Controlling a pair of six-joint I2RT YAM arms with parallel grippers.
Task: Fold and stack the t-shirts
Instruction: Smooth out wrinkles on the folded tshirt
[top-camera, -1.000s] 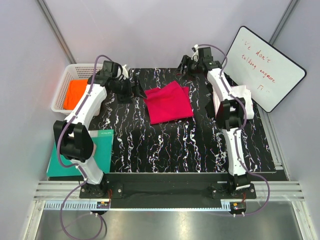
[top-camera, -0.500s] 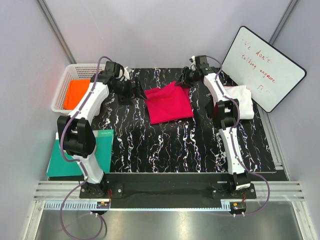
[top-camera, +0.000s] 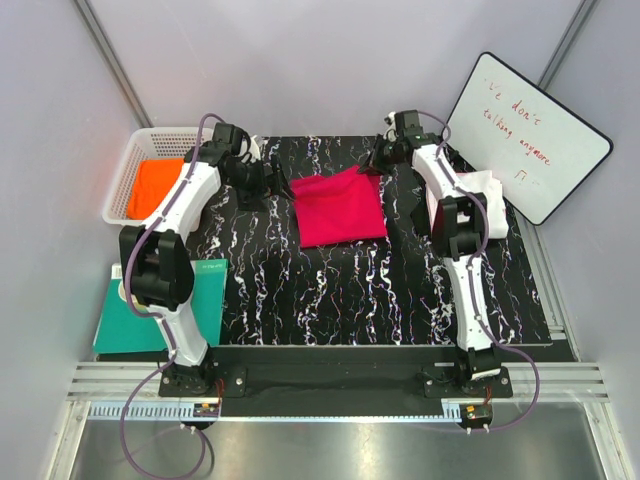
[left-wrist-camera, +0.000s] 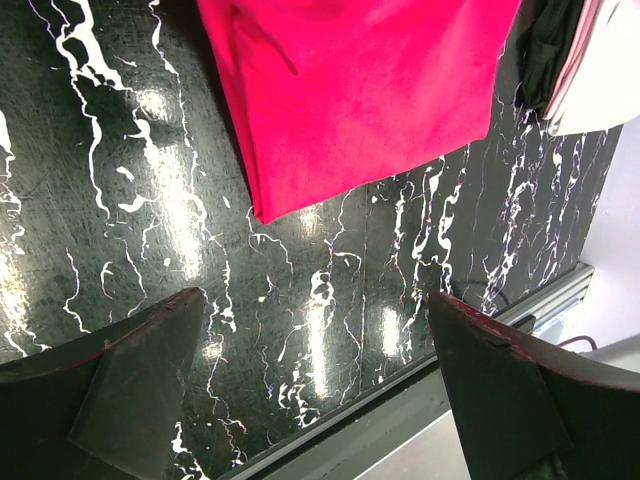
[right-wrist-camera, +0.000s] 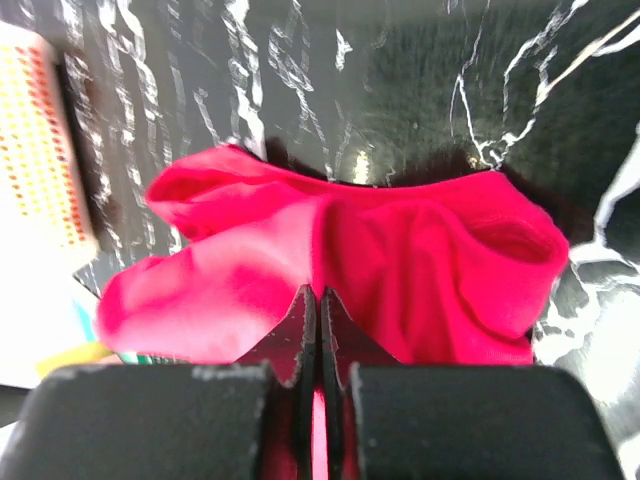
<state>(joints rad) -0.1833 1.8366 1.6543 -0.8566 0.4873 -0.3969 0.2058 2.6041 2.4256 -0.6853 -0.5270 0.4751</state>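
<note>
The crimson-pink t-shirt (top-camera: 338, 205) lies folded on the black marbled mat (top-camera: 330, 290). My right gripper (top-camera: 372, 165) is at its far right corner, shut on a pinch of the pink cloth (right-wrist-camera: 420, 260), which bunches around the closed fingertips (right-wrist-camera: 319, 295). My left gripper (top-camera: 272, 185) hovers by the shirt's far left corner, open and holding nothing. The left wrist view has the pink shirt (left-wrist-camera: 360, 90) beyond the spread left gripper (left-wrist-camera: 315, 300). The orange t-shirt (top-camera: 152, 188) lies in the basket. The white t-shirt (top-camera: 492, 200) rests at the right, partly behind the right arm.
A white basket (top-camera: 125, 165) stands at the back left. A teal-green board (top-camera: 208, 295) lies at the mat's left edge under the left arm. A whiteboard (top-camera: 525, 135) leans at the back right. The white shirt's edge (left-wrist-camera: 600, 80) shows in the left wrist view.
My right gripper has come down onto the pink shirt's far right corner and shut on it, lifting the cloth slightly. The left gripper stayed open and shifted only a little.
</note>
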